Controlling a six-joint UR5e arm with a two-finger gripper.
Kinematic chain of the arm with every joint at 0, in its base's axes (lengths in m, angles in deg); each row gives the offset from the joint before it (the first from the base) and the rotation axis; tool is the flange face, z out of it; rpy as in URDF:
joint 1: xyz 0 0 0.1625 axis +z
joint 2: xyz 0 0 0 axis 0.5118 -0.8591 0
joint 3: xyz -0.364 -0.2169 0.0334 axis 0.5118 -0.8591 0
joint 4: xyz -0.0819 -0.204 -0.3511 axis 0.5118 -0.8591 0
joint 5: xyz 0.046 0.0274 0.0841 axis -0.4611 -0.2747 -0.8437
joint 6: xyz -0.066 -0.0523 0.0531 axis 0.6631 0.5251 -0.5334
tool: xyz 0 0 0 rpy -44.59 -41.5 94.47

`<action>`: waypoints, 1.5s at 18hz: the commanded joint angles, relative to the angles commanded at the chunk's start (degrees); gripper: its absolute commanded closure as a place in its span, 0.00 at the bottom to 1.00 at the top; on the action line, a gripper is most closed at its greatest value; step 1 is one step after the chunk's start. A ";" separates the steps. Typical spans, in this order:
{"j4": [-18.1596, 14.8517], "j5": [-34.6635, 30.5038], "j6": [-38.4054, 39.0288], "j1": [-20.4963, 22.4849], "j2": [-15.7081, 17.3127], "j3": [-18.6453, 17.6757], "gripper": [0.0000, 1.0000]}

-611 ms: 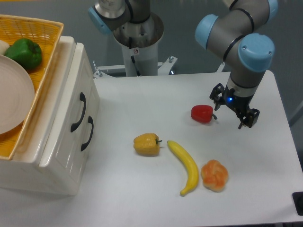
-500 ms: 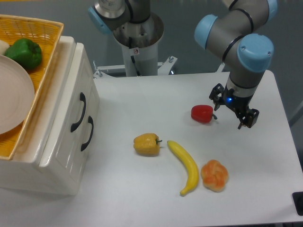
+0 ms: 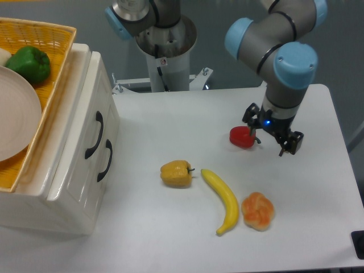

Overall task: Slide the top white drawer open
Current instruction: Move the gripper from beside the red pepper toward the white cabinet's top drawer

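White table (image 3: 318, 216) — red pepper (image 3: 241, 136) beside end effector (image 3: 267, 137); top white drawer (image 3: 98, 126) shut

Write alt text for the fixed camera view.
A robot arm's end effector hovers beside a red pepper on a white table, far from the closed top white drawer at left. A yellow pepper, banana and orange pastry lie nearer the camera.

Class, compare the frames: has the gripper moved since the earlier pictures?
Yes. The gripper has shifted left toward the red pepper, which stays put on the table.
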 joint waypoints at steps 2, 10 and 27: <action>-0.44 -0.17 1.58 -0.09 1.48 -0.70 0.00; -4.65 0.70 20.56 -4.30 6.68 -4.40 0.00; -11.43 13.01 39.38 -15.20 11.25 -4.84 0.00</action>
